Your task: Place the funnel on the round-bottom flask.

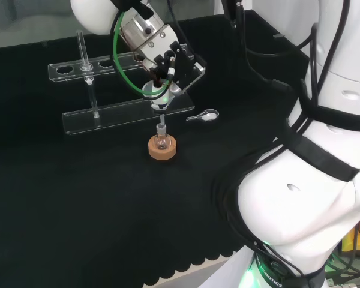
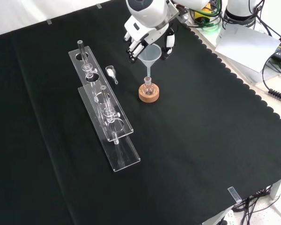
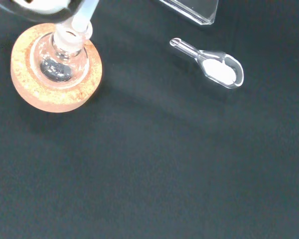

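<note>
A clear funnel (image 2: 150, 53) hangs upright over the small round-bottom flask (image 2: 148, 86), which sits in a cork ring (image 2: 149, 95). The hand (image 2: 149, 32) is curled round the funnel's cone, with fingers on both sides of it. The funnel's stem (image 1: 162, 123) points straight down and its tip is at the mouth of the flask (image 1: 162, 143). From the wrist, the stem (image 3: 83, 18) meets the neck of the flask (image 3: 61, 56) inside the cork ring (image 3: 27, 92); I cannot tell how deep it goes.
A small clear scoop (image 2: 111, 72) with white powder lies on the cloth between the flask and a clear test-tube rack (image 2: 113, 140). The scoop (image 3: 217, 66) is a short way from the cork ring. The rack (image 1: 78, 120) holds glass tubes.
</note>
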